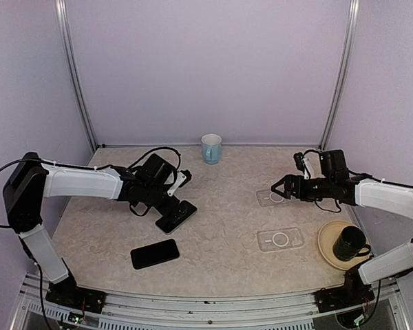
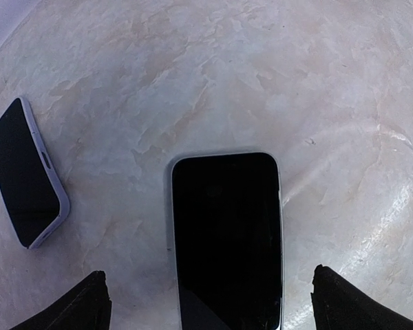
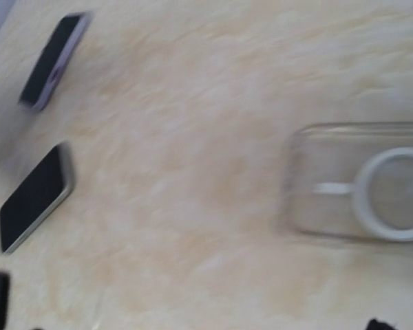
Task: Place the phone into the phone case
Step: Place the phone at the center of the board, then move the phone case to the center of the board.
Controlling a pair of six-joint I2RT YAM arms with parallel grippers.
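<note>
Hands both stand wide and empty. Your left hand [image 2: 210, 309] hangs over the phone [image 2: 227, 234], which lies flat and screen up on the counter [image 1: 220, 206], the fingers apart from its long edges. A second phone [image 1: 155, 254] lies at 7 o'clock from it. Your right hand [image 1: 279, 187] hovers at the far clear case [image 1: 272, 198]; the near clear case [image 1: 280, 239] lies at 6 o'clock from that. A blue cup [image 1: 211, 148] stands at the counter's 12 o'clock edge.
</note>
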